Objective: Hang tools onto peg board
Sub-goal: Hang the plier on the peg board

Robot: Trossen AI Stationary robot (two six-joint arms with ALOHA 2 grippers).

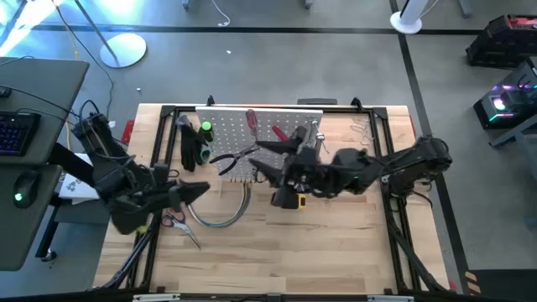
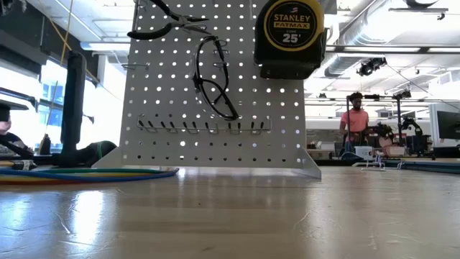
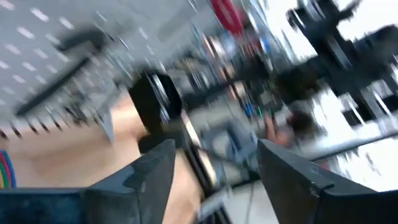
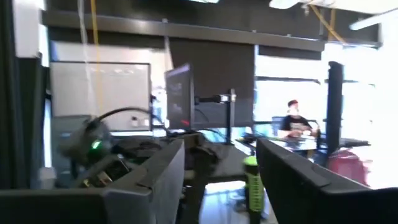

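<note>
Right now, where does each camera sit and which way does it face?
High: overhead, looking down on the peg board, both arms, left pincer and right pincer.
Low: table height, facing the peg board and tape measure; no arm shows.
Left wrist: past its own open fingers, blurred.
Right wrist: past its open fingers into the room.
High and low share the peg board.

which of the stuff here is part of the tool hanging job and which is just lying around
Part of the job: peg board; tape measure; pliers; red-handled screwdriver; red-handled scissors.

Just lying about: coloured cable bundle; black metal frame; keyboard; mouse.
</note>
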